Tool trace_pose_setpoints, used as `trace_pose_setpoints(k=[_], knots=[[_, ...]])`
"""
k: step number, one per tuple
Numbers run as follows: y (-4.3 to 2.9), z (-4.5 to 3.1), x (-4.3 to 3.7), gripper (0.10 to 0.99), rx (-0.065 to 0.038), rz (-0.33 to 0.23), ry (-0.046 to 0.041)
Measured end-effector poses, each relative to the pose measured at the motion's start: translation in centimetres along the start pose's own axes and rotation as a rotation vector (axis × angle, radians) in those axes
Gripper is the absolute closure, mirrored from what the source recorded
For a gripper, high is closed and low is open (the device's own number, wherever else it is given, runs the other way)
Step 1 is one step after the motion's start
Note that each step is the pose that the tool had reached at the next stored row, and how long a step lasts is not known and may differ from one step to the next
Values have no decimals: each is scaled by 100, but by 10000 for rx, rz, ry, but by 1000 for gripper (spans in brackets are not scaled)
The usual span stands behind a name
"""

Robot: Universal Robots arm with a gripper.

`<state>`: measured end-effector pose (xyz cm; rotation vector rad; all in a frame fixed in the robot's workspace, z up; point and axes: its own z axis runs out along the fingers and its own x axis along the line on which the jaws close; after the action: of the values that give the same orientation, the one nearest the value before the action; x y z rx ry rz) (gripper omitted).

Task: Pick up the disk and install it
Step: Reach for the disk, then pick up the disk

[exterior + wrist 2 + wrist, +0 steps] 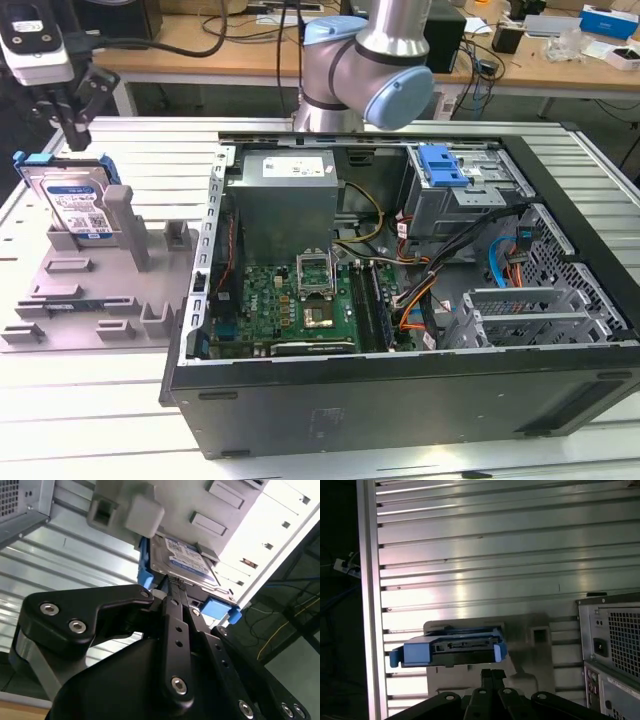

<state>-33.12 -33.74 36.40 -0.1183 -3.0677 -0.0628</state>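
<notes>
Gripper [78,140] sits at the exterior view's far left, over the grey fixture [90,290] on the slatted metal table [80,420]. In both wrist views the two black fingers [487,677] lie pressed together with only a thin seam between them, so the tool is narrow and carries nothing. The disk [75,205] stands tilted in the fixture, leaning against a grey upright post [122,215], label side facing out, its blue bracket visible along the top edge and at the end tabs. In the second wrist view the fingertips [173,582] reach just to the near edge of the disk [187,557]. Whether they touch it cannot be told; in the exterior view they appear just above it. In the first wrist view the disk [452,647] shows end-on, connector side toward the camera. The open computer case [400,385] lies to the exterior view's right of the fixture, motherboard [290,300] exposed.
</notes>
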Motion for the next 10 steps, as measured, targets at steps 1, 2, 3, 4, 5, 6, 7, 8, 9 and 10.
trace_pose_setpoints(k=[1, 2, 3, 4, 5, 6, 7, 8, 9, 10], knots=[[17, 9, 39, 980, 2, 1, 32], [16, 8, 40, 980, 4, 1, 45], [16, 8, 40, 980, 4, 1, 49], [16, 8, 41, 980, 5, 1, 52], [16, 8, 41, 980, 5, 1, 55], [16, 8, 40, 980, 6, 1, 66], [16, 8, 40, 980, 7, 2, 79], [16, 8, 40, 980, 7, 3, 82], [16, 8, 40, 980, 7, 3, 85], [16, 8, 40, 980, 7, 2, 91]])
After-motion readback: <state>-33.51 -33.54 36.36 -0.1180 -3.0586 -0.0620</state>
